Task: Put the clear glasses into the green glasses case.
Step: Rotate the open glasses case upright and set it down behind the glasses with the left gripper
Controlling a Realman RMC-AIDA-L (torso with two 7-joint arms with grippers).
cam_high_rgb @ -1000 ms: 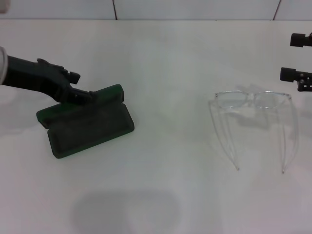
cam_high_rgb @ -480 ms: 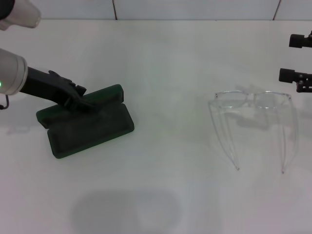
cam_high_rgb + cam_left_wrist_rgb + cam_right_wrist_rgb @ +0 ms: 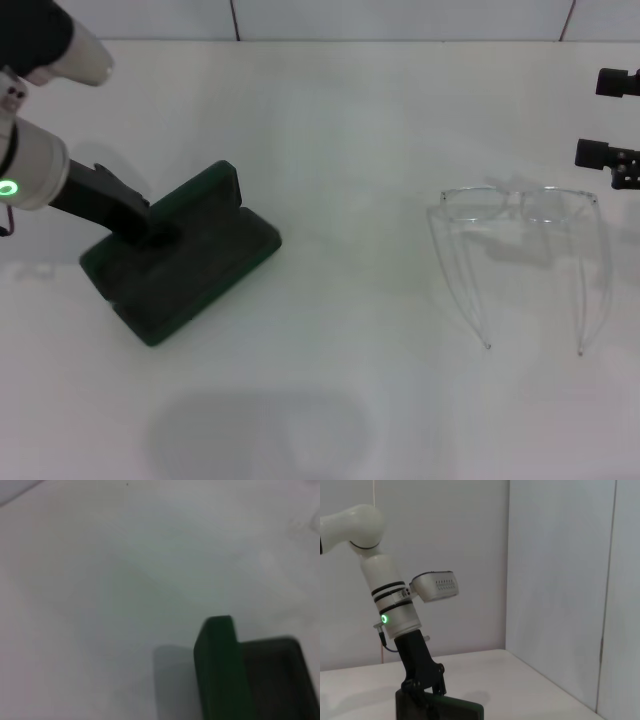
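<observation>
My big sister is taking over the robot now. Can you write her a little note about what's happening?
Left tool: down at the green glasses case, at its raised lid; grip unclear.
Right tool: parked at the table's right edge, open, holding nothing.
Clear glasses: lying on the white table, arms unfolded, well right of the case.
Done: case is open.
Left: pick up the glasses, put them in the case.

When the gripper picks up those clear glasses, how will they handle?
The clear glasses look thin-framed, so probably light and a bit fragile. Their long arms are unfolded and would likely flex or swing. Smooth plastic may slip in the right gripper.
</observation>
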